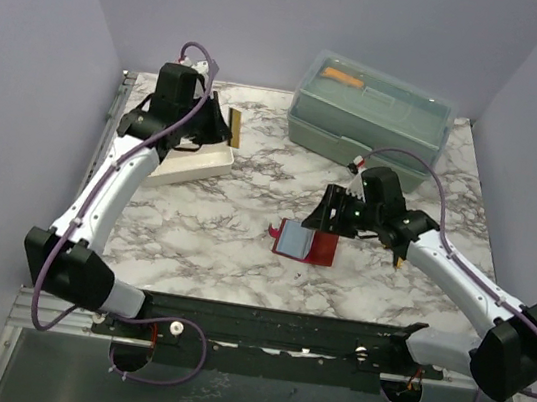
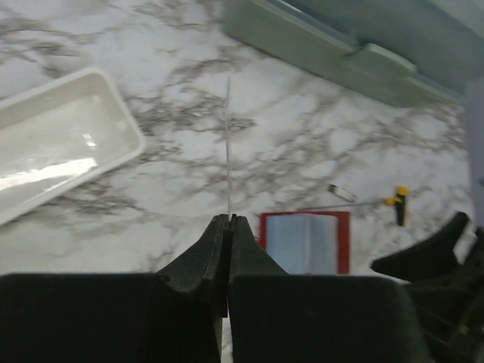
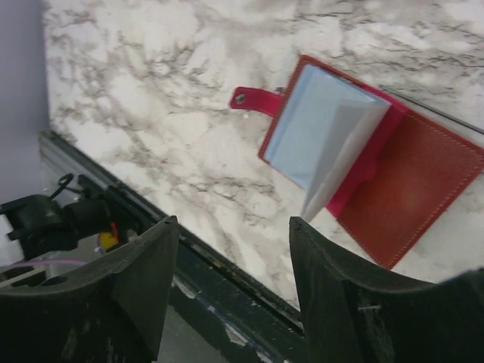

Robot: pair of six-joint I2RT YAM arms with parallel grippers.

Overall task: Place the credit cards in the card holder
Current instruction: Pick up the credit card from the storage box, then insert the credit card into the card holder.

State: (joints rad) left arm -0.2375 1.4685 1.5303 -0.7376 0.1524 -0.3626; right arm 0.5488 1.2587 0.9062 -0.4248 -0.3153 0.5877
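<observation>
Well, our left wrist view shows the card (image 2: 228, 144) edge-on, clamped in our left tool (image 2: 228, 219), arm stretched toward the far-left corner. Our right tool (image 3: 233, 231), spread apart, hangs above the open card holder (image 3: 363, 174), toward the near edge of the surface (image 1: 220, 254).

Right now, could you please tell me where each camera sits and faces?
Top external: overhead from the near edge, looking down on the table; left arm and right arm show.
Left wrist: looks across the table past the left gripper, shut on a card.
Right wrist: looks down past the right gripper, open.
Shared by all: the card holder.
</observation>
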